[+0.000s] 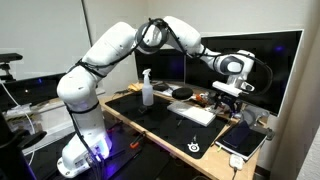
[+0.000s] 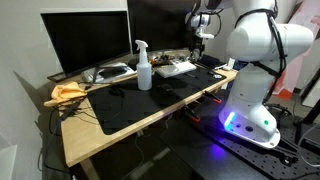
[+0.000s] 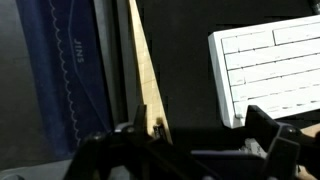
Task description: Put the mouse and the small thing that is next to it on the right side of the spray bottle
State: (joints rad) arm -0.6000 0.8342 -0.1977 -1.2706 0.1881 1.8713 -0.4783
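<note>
The spray bottle [image 1: 147, 88] [image 2: 143, 66], whitish with a white trigger head, stands upright on the black desk mat [image 1: 160, 118]. A dark rounded mouse [image 1: 181, 92] lies a little beyond it, near the monitors, with a small thing [image 1: 199, 98] beside it that is too small to make out. My gripper [image 1: 230, 95] [image 2: 203, 35] hangs open and empty above the desk, past the white keyboard [image 1: 197, 113] and well away from the bottle. In the wrist view the gripper [image 3: 205, 140] has its dark fingers [image 3: 266, 126] wide apart over the mat, next to the keyboard [image 3: 270, 65].
Two dark monitors [image 1: 215, 55] [image 2: 85, 40] stand along the back of the desk. A yellow cloth [image 2: 68, 93] lies at one end and a blue glasses case on a black notebook at the other. The wooden desk edge [image 3: 145, 85] runs past blue fabric [image 3: 60, 80].
</note>
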